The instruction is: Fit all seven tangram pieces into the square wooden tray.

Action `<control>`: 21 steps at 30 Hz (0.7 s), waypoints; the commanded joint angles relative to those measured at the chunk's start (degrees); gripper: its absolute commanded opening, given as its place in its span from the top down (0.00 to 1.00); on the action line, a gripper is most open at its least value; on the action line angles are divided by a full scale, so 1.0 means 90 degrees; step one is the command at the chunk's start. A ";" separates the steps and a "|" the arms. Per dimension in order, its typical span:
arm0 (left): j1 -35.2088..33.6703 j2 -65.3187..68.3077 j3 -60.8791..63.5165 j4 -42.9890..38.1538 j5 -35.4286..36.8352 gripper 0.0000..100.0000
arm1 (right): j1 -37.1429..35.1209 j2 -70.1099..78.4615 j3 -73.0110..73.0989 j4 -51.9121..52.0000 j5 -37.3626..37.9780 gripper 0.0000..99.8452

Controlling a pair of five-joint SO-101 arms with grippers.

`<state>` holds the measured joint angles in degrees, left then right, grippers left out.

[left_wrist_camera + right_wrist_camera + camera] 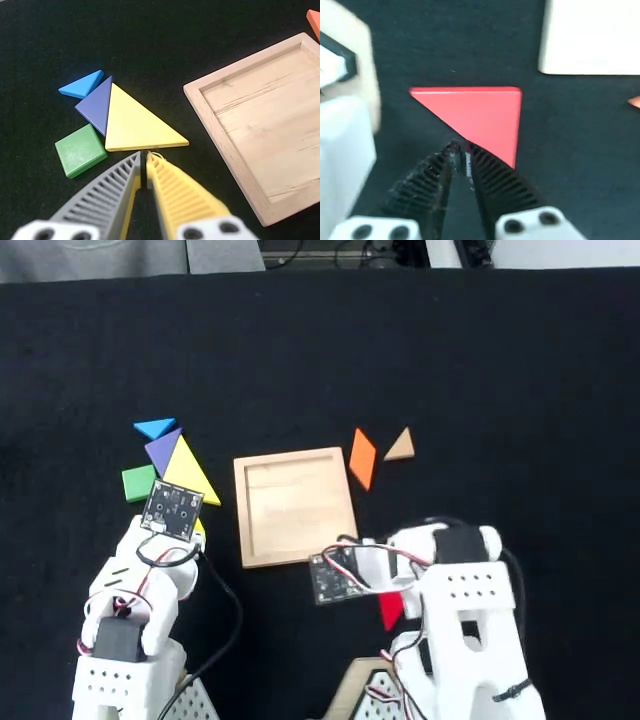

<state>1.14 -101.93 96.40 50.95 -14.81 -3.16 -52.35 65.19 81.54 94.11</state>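
Left gripper (144, 159): grey and yellow fingers pressed together with nothing between them. The tips are just at the near short edge of the yellow triangle (135, 125); contact cannot be told.

Right gripper (461, 148): black fingers closed together. The tips are over the slanted edge of the red triangle (485, 115); contact cannot be told here either.

Table (500, 390): covered in black cloth, with both arms at its near edge.

Square wooden tray (241, 510): lies flat between the two arms, a little ahead of them. All seven pieces lie outside it on the cloth.

Yellow triangle: large, on the left arm's side of the tray and near it but apart.

Red triangle: large, flat on the cloth near the tray's near corner on the right arm's side.

Purple triangle (97, 105): medium, one edge flush against the yellow triangle.

Green square (80, 150): just beside the yellow and purple pieces (corner to corner).

Orange parallelogram (362, 457): just beside the tray's far right corner.

Blue triangle (82, 85): small, touching the purple piece's far tip.

Tan triangle (401, 445): small, just beyond the orange parallelogram, away from the tray.
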 commanded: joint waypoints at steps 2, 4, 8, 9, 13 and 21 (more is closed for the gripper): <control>0.0083 0.0020 0.0122 0.0049 -0.0020 0.97 | 0.0059 0.0181 0.0015 0.0078 -0.0322 0.99; 0.0073 0.0020 0.0122 0.0049 -0.0020 0.97 | 0.0059 0.0650 0.0005 0.0078 -0.0361 0.99; 0.0063 0.0020 0.0122 0.0049 -0.0020 0.97 | 0.0176 0.2085 -0.0376 0.0156 -0.0371 0.99; 0.0063 0.0020 0.0122 0.0049 -0.0020 0.97 | 0.0244 0.2486 -0.0611 0.0215 -0.0371 0.99; 0.0063 0.0020 0.0122 0.0049 -0.0020 0.97 | 0.0733 0.3883 -0.1734 0.0684 -0.0342 0.99; 0.0063 0.0020 0.0122 0.0049 -0.0020 0.97 | 0.0137 0.5094 -0.2164 0.0498 -0.0254 0.99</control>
<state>1.14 -101.93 96.40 50.95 -14.81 0.88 -8.22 48.66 87.78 91.74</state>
